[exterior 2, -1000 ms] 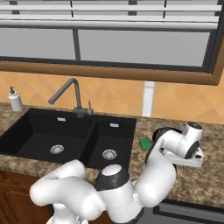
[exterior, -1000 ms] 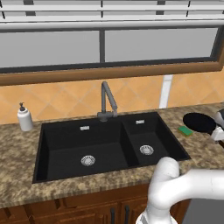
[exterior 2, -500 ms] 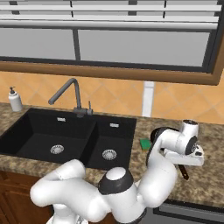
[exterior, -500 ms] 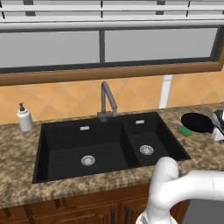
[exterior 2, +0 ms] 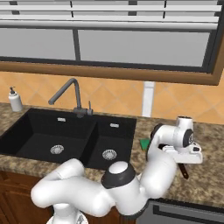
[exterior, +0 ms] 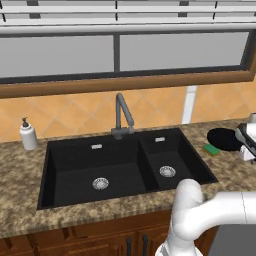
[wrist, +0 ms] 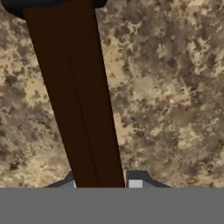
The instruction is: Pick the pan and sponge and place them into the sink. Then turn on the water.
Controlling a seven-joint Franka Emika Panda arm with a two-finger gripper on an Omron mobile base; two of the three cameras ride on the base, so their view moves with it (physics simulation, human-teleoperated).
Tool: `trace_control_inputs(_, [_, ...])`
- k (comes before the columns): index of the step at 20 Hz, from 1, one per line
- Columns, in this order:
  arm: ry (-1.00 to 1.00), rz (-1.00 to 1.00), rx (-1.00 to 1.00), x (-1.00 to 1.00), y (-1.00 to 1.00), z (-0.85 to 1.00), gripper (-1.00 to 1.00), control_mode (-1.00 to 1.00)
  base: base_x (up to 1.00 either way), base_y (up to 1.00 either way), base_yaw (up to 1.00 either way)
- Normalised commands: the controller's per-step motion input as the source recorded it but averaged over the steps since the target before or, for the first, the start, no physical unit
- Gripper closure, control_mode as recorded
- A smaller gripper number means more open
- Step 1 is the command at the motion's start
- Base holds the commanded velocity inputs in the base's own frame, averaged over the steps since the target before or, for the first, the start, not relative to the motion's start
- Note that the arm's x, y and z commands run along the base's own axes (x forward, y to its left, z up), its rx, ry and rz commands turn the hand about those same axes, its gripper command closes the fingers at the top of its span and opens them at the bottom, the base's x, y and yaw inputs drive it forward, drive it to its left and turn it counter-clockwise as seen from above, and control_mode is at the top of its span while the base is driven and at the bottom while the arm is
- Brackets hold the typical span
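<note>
The black pan [exterior: 223, 138] lies on the counter right of the sink [exterior: 46, 172], with the green sponge [exterior: 211, 149] between its rim and the sink. In the hand view its dark brown handle [wrist: 81, 109] runs from the pan's rim [wrist: 57, 3] down between my fingertips. My gripper [wrist: 103, 184] is shut on that handle, low over the counter. From the right base view the white hand covers the pan, and the handle's end [exterior 2: 183, 172] pokes out below it. The sponge [exterior 2: 144, 143] sits just left of my arm. The faucet [exterior: 121, 115] stands behind the sink [exterior 2: 26, 120], with no water running.
A white soap dispenser [exterior: 28, 135] stands at the sink's far left corner. Speckled brown granite counter [wrist: 175, 87] surrounds the pan. A tiled backsplash and a window run along the back. My arm's white elbow [exterior: 192, 210] rises in front of the sink's right basin.
The jaws have gone from wide open to shut on the pan's handle. The hand has barely shifted, and the sponge lies where it was, but the pan has shifted slightly left.
</note>
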Motion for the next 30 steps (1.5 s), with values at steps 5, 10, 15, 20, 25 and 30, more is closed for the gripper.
trace_control_inputs(5, [-0.12,-0.01,0.13,-0.47,0.06,0.01,1.00,-1.00,0.00,0.00,0.00])
trace_control_inputs(10, [-0.17,-0.01,0.02,-0.17,0.59,0.34,1.00,-1.00,0.00,0.00,0.00])
trace_control_inputs(15, [-0.17,0.00,-0.03,-0.37,0.91,0.36,1.00,-1.00,0.00,0.00,0.00])
trace_control_inputs(20, [-0.07,0.00,-0.14,-0.50,1.00,0.28,1.00,-1.00,0.00,0.00,0.00])
trace_control_inputs(25, [0.02,0.00,-0.14,-0.47,1.00,0.51,1.00,-1.00,0.00,0.00,0.00])
trace_control_inputs(30, [-0.04,0.00,-0.01,-0.35,0.87,0.61,1.00,-1.00,0.00,0.00,0.00])
